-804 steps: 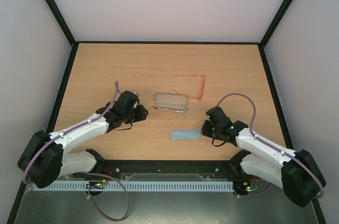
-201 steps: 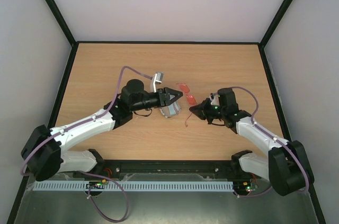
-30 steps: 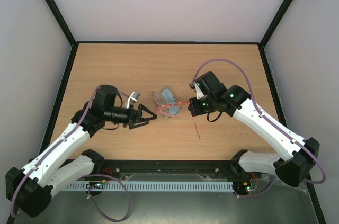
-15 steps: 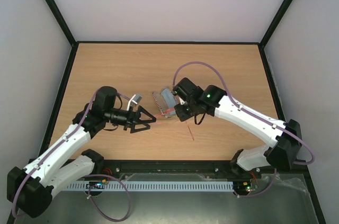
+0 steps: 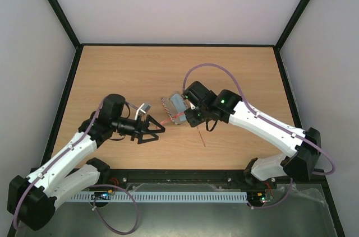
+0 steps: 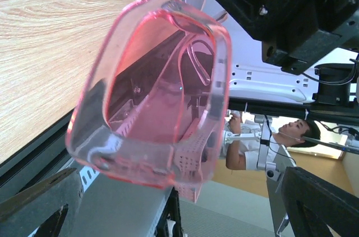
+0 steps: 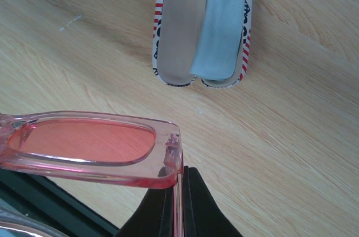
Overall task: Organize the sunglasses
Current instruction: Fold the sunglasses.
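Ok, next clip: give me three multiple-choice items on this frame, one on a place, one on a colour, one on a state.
1. Where is the cloth?
A) inside the open case
B) beside the case
C) under the case

2. What colour is the frame of the glasses?
A) black
B) pinkish red
C) green

3. How is the left gripper?
A) shut on the case
B) shut on the cloth
C) open

Answers:
1 A: the cloth lies in one half of the case.
2 B: both wrist views show clear pinkish-red plastic.
3 C: its fingers stand wide apart. The right gripper is the one pinching the glasses.
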You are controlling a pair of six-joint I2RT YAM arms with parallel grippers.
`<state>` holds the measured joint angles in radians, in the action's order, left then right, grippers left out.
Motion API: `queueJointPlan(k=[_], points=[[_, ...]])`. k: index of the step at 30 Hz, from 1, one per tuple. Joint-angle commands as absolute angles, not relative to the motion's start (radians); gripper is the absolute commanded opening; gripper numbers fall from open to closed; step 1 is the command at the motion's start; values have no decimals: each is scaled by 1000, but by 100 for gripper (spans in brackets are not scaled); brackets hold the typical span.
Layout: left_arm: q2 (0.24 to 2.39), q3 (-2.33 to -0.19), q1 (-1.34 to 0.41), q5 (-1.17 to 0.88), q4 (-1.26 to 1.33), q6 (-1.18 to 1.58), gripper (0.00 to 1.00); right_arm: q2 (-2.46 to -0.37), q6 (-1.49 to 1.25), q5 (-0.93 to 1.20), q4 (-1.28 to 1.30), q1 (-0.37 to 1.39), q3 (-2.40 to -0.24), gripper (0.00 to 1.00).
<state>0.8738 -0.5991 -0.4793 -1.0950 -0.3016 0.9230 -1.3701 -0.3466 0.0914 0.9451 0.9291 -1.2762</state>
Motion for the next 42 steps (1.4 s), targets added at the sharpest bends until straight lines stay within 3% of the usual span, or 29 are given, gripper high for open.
queueJointPlan(k=[1, 17, 21, 28, 42], points=[[898, -599, -479, -1119, -301, 901, 100, -1325, -328, 124, 965, 943, -1291, 1], [980, -623, -513, -1139, -290, 888, 98, -1308, -326, 90, 953, 1040, -1253, 1], [986, -619, -519, -1141, -284, 893, 93, -1305, -327, 77, 948, 1058, -1243, 1], [982, -607, -539, -1147, -269, 910, 75, -1281, -328, 82, 939, 1057, -1226, 1], [979, -600, -561, -1149, -263, 922, 60, -1284, -328, 72, 939, 1057, -1226, 1]])
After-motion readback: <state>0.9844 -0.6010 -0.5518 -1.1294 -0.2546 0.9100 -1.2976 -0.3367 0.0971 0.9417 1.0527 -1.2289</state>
